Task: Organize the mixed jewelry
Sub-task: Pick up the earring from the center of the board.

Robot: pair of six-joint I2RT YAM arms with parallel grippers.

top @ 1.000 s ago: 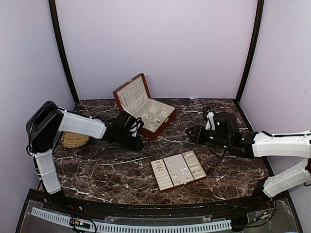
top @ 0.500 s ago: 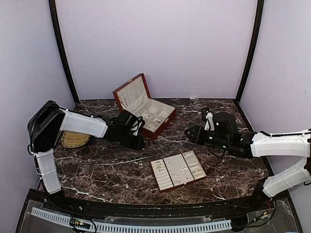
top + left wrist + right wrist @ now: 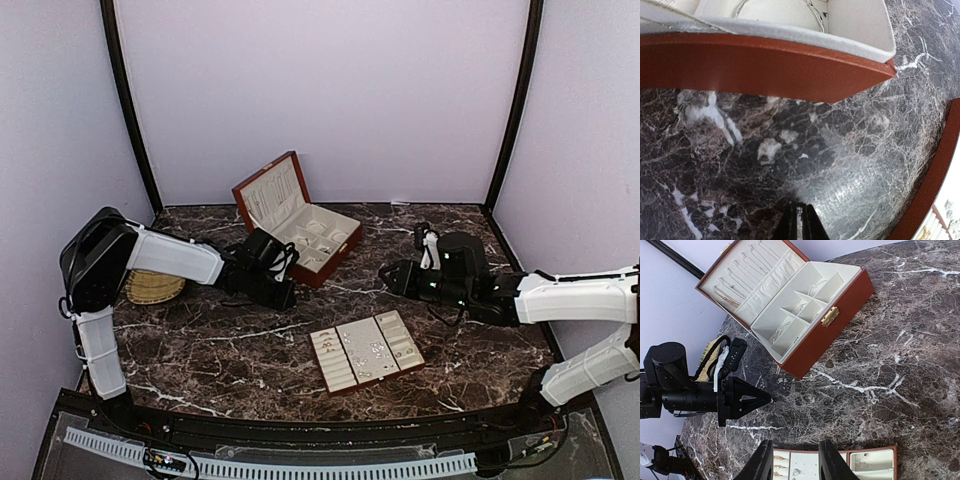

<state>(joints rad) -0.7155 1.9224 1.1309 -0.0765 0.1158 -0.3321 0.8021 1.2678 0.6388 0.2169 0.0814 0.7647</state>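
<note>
The dark marble table (image 3: pixel 200 360) carries everything. The red-brown wooden box (image 3: pixel 300 230) stands open toward its back, lid tilted up and cream lining showing.

In front of the box, toward the arm bases and a little right, lies the cream slotted tray (image 3: pixel 366 350). Well left of the box, a woven dish (image 3: pixel 152 288) is half hidden by the left arm.

The left gripper (image 3: pixel 288 296) sits low over the marble just off the box's near-left wall, not touching it. Its fingers are pressed together (whether anything tiny is caught between them cannot be told).

The right gripper (image 3: pixel 388 272) hangs to the right of the box, well apart, its 2 fingers spread with nothing between.

The mixed jewelry (image 3: pixel 376 350) glints in the tray's slots, and more lies in the box's compartments.
</note>
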